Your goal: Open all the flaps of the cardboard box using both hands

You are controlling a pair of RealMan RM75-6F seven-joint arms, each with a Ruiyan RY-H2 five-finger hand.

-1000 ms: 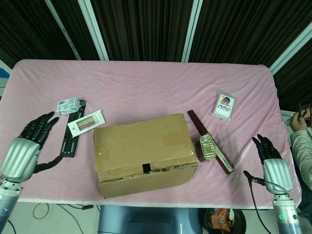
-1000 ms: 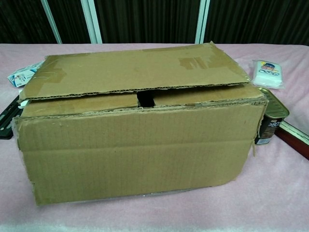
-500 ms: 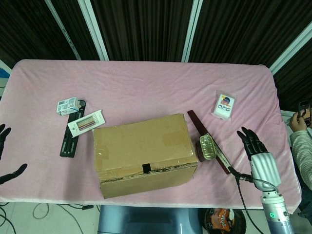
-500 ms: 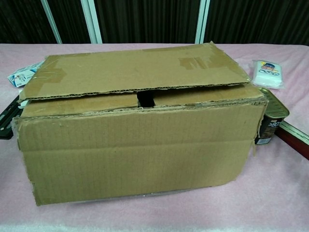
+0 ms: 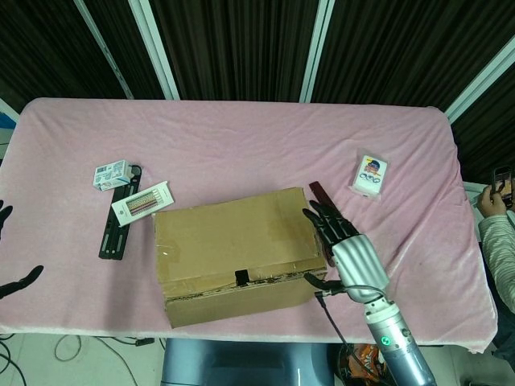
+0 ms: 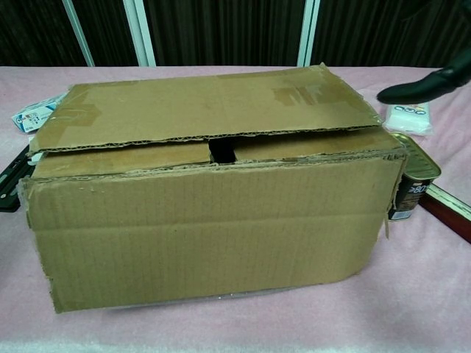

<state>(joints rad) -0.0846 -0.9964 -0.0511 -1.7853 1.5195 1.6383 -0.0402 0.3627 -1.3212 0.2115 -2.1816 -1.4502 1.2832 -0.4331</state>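
In the head view, your brown cardboard box (image 5: 237, 261) sits low and centre in the frame on the pink-clothed counter (image 5: 241, 145), and every flap you can see still lies flat across its top; nothing is opened yet. Your right hand (image 5: 348, 253) hangs at the box's right end, fingers spread and pointing up the frame, holding nothing; whether it touches the cardboard you cannot tell from here. Your left hand (image 5: 10, 265) shows only as a few dark fingertips at the left edge, well apart from the box, so you cannot tell how it is set.

In the chest view, the box (image 6: 210, 191) fills the frame. The large top flap (image 6: 199, 107) rests down, its corrugated edge lying over the front flap, with a small dark notch in the middle of the seam. One dark fingertip of the right hand (image 6: 423, 84) reaches in at the upper right, above the flap's right corner and seemingly apart from it. By this showing the whole task remains: you have all flaps to lift, and the left hand must come in to the box too.
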